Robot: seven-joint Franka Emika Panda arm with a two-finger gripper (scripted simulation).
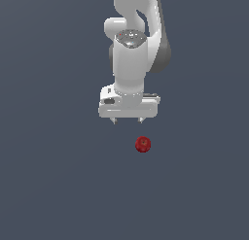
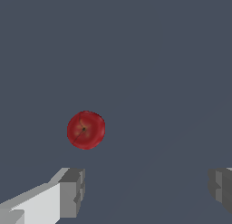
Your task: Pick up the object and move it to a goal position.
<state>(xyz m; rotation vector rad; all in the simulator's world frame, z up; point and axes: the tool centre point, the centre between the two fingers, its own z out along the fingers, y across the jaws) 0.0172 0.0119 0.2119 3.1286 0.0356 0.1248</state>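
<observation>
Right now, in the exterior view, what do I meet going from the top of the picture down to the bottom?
White robot arm → white gripper with two short open fingers → small glossy dark-red apple-like ball, lying apart from the gripper on the plain dark grey surface.

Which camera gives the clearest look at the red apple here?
The wrist view: the apple appears large, unobstructed, with its stem dimple and skin streaks visible ahead of the open pincer. The exterior view shows it only as a small red blob on the floor below the pincer.
</observation>
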